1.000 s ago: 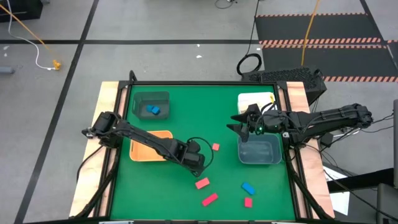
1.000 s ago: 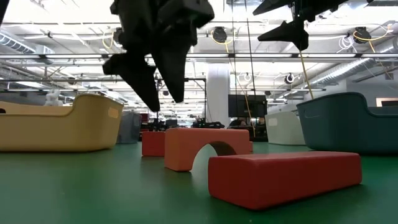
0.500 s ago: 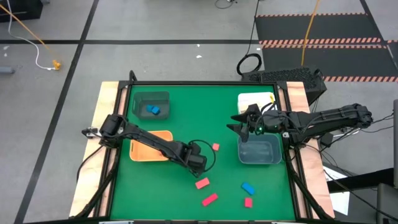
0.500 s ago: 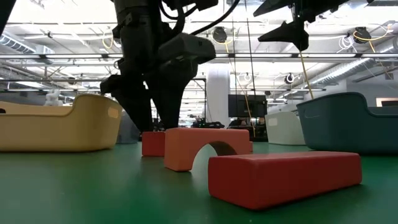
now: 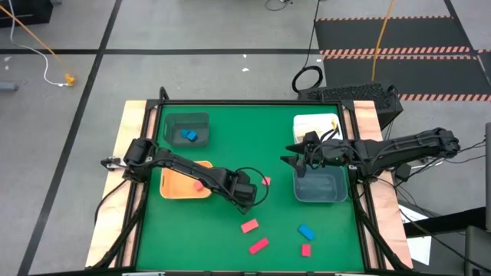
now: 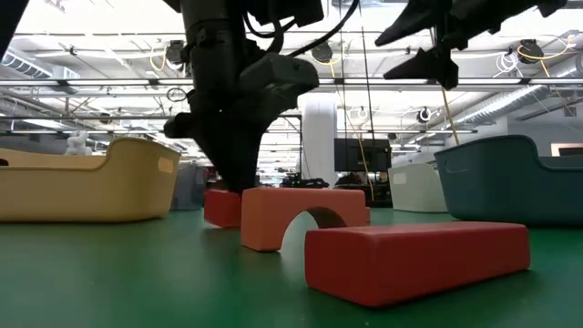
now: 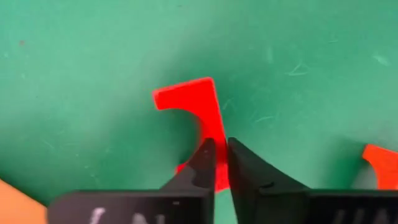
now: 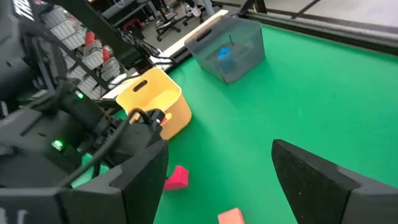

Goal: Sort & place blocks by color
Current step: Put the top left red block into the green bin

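A red piece with a curved cut-out [image 7: 186, 96] lies flat on the green mat left of centre and shows in the low view [image 6: 223, 208] behind the bigger arch. My left gripper [image 7: 221, 165] is shut on it; from above the gripper [image 5: 245, 202] hides it. My right gripper [image 5: 290, 152] hangs open over the far left corner of the grey-blue bin [image 5: 319, 198], touching nothing. Loose on the mat are a small red block [image 5: 265, 182], a red arch [image 5: 248, 226], a red bar [image 5: 258, 245], another red block [image 5: 306, 250] and a blue block [image 5: 306, 231]. My left gripper pinches the thin curved middle of the red piece [image 7: 214, 134] between its two fingers, one in the hollow and one on the outer side. The fingers come from above, pointing down. In the low view the piece sits at mat height, slightly tilted.
The orange bin [image 5: 173, 190] stands at the left by my left arm. The dark green bin [image 5: 186, 119] at the far left holds a blue block [image 5: 189, 136]. A white bin [image 5: 314, 123] stands at the far right. The arch [image 6: 305, 214] and the bar [image 6: 414, 260] lie just nearer than the held piece.
My left gripper has come down onto the red piece behind the arch and has shut on it. The piece, level before, now sits slightly tilted.
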